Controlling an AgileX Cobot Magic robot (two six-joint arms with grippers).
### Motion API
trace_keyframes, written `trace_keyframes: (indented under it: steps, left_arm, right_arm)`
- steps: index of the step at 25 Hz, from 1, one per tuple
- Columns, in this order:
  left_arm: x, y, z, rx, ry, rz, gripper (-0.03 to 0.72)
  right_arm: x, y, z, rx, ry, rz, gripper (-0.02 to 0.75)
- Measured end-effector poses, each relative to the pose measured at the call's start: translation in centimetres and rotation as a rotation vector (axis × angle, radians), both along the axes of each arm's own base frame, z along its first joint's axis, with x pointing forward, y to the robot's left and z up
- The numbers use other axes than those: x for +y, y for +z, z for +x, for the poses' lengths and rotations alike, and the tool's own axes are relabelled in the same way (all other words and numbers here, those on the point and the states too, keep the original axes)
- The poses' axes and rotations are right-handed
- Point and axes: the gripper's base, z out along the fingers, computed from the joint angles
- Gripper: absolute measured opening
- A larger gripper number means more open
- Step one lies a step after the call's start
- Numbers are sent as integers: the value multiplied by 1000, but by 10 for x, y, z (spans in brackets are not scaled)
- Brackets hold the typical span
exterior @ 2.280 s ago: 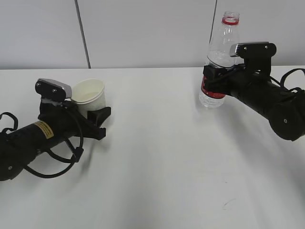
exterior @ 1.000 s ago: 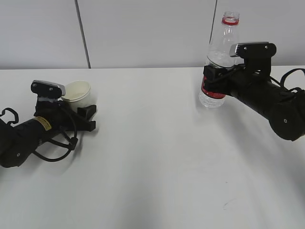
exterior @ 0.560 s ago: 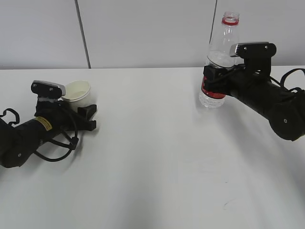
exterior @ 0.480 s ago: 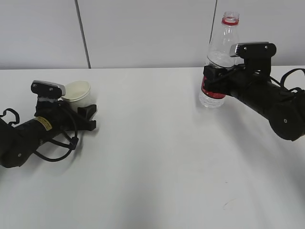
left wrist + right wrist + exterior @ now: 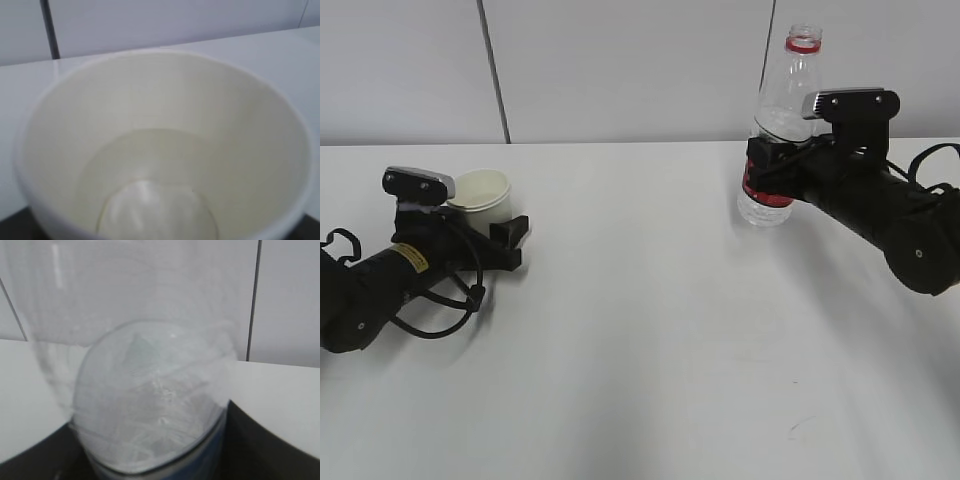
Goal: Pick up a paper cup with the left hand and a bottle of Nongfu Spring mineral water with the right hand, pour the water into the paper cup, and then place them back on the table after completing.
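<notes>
We note the white worktop as the largest surface, bare across its middle, with a pale panelled wall behind it carrying dark vertical seams. On the right we record the right hand, a black arm reaching in from the edge; its gripper is clamped around the red-labelled waist of the bottle, which stands upright and uncapped, its base raised clear of the worktop so far as we can tell. On the left lies the left hand, low over the worktop, yellow sticker visible; its gripper surrounds the lower part of the paper cup, but we cannot tell whether the fingers press on the cup or stand slightly off it. The cup is upright at the far left, well apart from the bottle, with nothing between them. In the left wrist view the cup's interior holds a shallow pool of clear water over the bottom. In the right wrist view the bottle's clear wall fills the picture; we cannot read its water level there.
</notes>
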Motion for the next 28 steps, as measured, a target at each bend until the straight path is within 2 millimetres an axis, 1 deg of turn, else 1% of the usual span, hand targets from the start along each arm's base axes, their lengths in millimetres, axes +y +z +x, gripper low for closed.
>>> trace_keyframes:
  steps: [1,4,7,12,16,19,24,28]
  left_arm:
    - [0,0,0,-3,0,-1,520]
    - [0,0,0,-3,0,-1,545]
    - [0,2,0,-4,3,-3,549]
    - [2,9,-7,-5,6,-5,552]
    - [3,15,-15,-4,7,-6,553]
    - [4,16,-23,12,8,-4,553]
    - [6,22,-40,25,8,-8,553]
    - [8,27,-52,28,10,-13,553]
  right_arm:
    - [0,0,0,0,0,0,411]
    - [0,0,0,0,0,0,411]
    - [0,0,0,0,0,0,411]
    - [0,0,0,0,0,0,411]
    - [0,0,0,2,0,0,411]
    - [0,0,0,2,0,0,410]
    - [0,0,0,2,0,0,410]
    - [0,-9,1,24,0,-4,410]
